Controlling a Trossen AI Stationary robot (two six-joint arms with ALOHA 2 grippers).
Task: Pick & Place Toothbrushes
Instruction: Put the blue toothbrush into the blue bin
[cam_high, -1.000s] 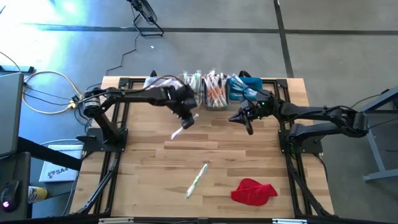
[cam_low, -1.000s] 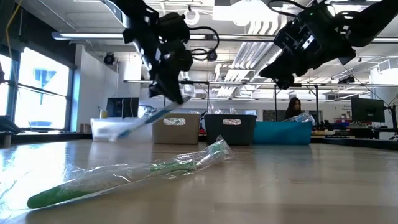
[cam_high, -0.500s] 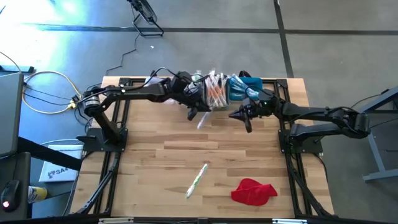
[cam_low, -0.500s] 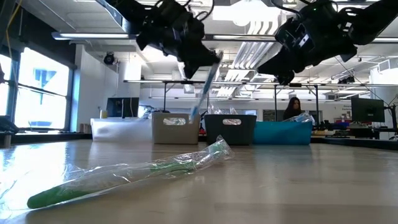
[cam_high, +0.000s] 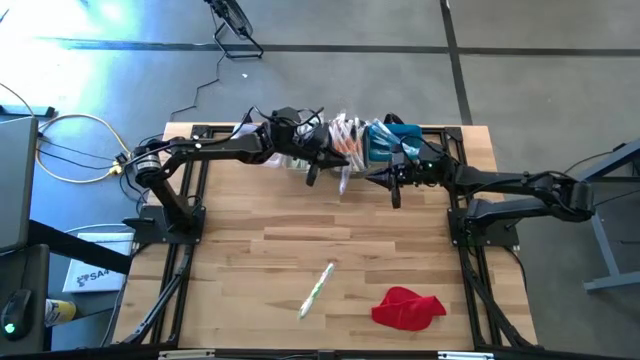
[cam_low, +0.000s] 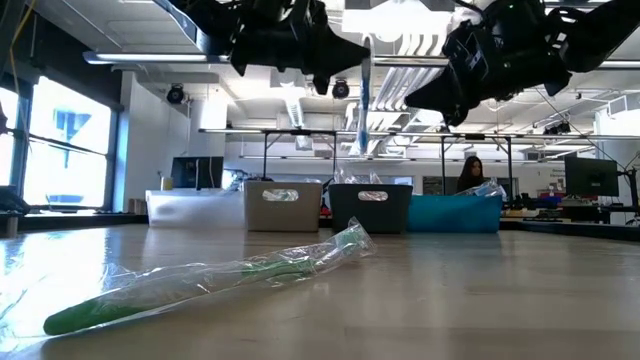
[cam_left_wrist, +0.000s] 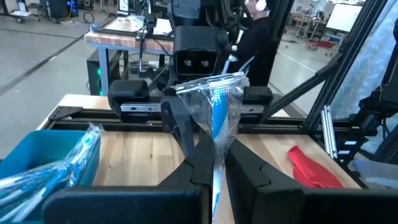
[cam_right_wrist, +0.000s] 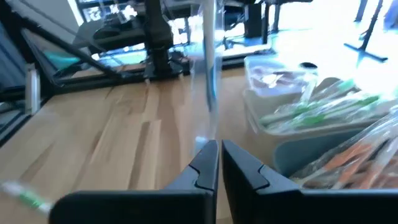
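High view: overhead, facing down at a slant, table (cam_high: 250, 260) filling lower frame centre. Low view: tabletop height, facing level toward bins (cam_low: 370, 207) at mid-frame; both share the green toothbrush (cam_high: 317, 289). Wrist views look along each arm's fingers, close in.

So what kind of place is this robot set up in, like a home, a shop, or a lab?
Most likely a robotics lab or open industrial workspace. The low view shows exposed ceiling pipes and ducts, workbenches with dark computer monitors, and a person seated far back. The light wooden table sits on a bare grey concrete floor.

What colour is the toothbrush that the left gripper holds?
Blue, inside a clear wrapper; the toothbrush shows best in the left wrist view.
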